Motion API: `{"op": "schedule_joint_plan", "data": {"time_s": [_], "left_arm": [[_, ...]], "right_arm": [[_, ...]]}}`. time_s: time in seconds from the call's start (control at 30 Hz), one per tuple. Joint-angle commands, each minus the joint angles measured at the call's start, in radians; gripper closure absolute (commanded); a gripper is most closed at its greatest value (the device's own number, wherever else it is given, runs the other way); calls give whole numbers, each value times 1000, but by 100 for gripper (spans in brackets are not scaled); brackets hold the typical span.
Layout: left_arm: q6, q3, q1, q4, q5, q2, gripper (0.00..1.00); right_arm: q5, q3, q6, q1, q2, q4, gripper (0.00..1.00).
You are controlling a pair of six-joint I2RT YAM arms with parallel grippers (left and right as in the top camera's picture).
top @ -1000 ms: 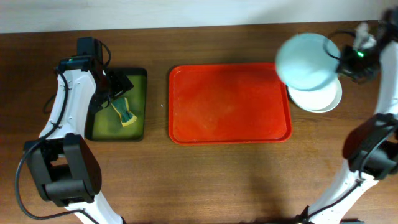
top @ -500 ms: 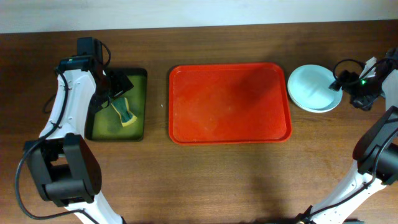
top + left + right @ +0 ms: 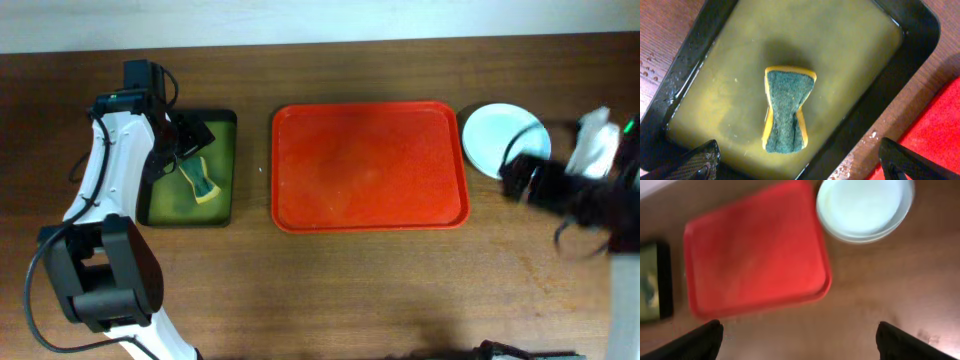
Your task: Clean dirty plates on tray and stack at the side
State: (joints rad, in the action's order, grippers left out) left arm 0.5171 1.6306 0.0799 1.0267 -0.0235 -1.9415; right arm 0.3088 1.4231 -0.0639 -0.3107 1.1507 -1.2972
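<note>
Overhead, plates stacked touching tray edge; left gripper, right gripper spread wide

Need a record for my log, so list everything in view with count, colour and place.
red tray: one, bright red, centre of the table, nothing on it
plates: one stack, pale blue on top, lighter rim beneath, exact count unclear, on the table just right of the red tray
dark green tray: one, dark green, left of the red tray, holding yellowish liquid
sponge: one, yellow with a green scrub face, lying in the dark green tray
table: one, brown wood, under everything
left gripper: one, black, open, over the dark green tray
right gripper: one, black, open and empty, above the table right of the red tray, blurred in the overhead view
</note>
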Motion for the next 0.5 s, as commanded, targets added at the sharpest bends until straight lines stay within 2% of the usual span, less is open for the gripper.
{"op": "schedule_joint_plan", "data": {"time_s": [0.0,0.07,0.13,0.27,0.33,0.47], "left_arm": [[-2,13,3,0,-7,12,1],[-2,13,3,0,-7,12,1],[-2,13,3,0,-7,12,1],[-2,13,3,0,-7,12,1],[-2,13,3,0,-7,12,1],[-2,13,3,0,-7,12,1]], "right_arm": [[-5,-107,3,68,-173,-92,1],[-6,-117,3,75,-246,-171,2],[-6,-117,3,75,-297,-180,2],[-28,-118,7,82,-300,-193,2],[-33,-122,7,129,-299,-198,2],[-35,-215,7,296,-430,-54,2]]}}
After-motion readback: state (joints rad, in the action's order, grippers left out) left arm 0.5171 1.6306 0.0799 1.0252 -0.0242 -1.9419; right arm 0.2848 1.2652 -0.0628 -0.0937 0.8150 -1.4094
